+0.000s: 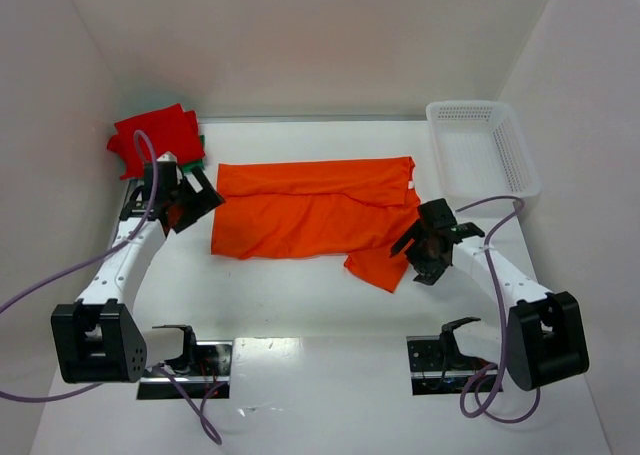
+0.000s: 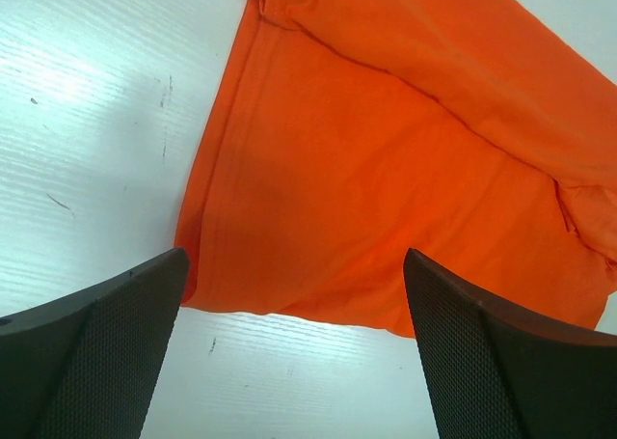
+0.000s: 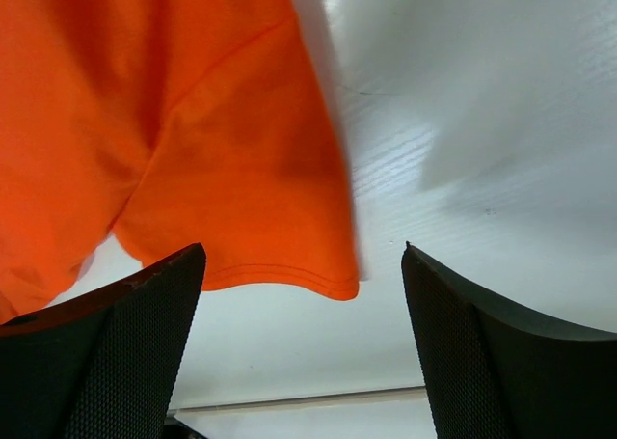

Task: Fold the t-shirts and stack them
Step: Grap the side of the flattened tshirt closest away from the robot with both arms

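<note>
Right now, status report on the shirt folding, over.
Left pincer open, right pincer open, both empty. Orange shirt mid-table, partly folded. Red stack far left, basket far right, neither blocking.

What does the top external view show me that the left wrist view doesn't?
Only top external: the red t-shirts at the far-left corner, the white basket, the right gripper. Only left wrist: the orange t-shirt's hem stitching, seen between the left gripper's open fingers. Both: that orange t-shirt on the table.
</note>
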`<action>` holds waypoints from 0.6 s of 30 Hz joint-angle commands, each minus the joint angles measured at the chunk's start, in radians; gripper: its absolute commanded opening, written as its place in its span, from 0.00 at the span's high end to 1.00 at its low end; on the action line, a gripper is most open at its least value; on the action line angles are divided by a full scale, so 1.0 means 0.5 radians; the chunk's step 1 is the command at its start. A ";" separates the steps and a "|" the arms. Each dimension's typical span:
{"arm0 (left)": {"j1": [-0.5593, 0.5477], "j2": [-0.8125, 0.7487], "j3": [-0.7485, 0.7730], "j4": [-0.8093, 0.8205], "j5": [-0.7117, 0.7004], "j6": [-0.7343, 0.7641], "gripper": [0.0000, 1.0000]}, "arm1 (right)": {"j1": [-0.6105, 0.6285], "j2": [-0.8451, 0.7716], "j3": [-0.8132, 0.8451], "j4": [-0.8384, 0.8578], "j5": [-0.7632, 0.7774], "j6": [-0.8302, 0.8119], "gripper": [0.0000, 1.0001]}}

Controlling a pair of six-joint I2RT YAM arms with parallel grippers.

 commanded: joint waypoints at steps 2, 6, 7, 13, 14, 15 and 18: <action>0.009 0.018 0.008 -0.026 -0.003 -0.072 0.00 | 0.031 0.059 -0.094 0.101 0.085 0.094 0.14; 0.009 -0.040 -0.078 -0.026 -0.003 -0.118 0.00 | 0.031 0.084 -0.119 0.150 0.121 0.073 0.22; 0.009 -0.040 -0.078 -0.045 -0.003 -0.136 0.00 | 0.031 0.084 -0.119 0.169 0.140 0.073 0.25; 0.009 -0.111 -0.115 -0.066 -0.092 -0.158 0.00 | 0.031 0.243 -0.067 0.212 0.158 0.006 0.34; 0.009 -0.129 -0.115 -0.066 -0.092 -0.176 0.00 | 0.031 0.283 -0.049 0.212 0.180 0.005 0.36; 0.009 -0.129 -0.115 -0.066 -0.113 -0.176 0.00 | 0.050 0.302 -0.027 0.230 0.180 -0.013 0.37; 0.009 -0.151 -0.115 -0.066 -0.135 -0.176 0.00 | 0.077 0.351 -0.009 0.230 0.226 -0.013 0.39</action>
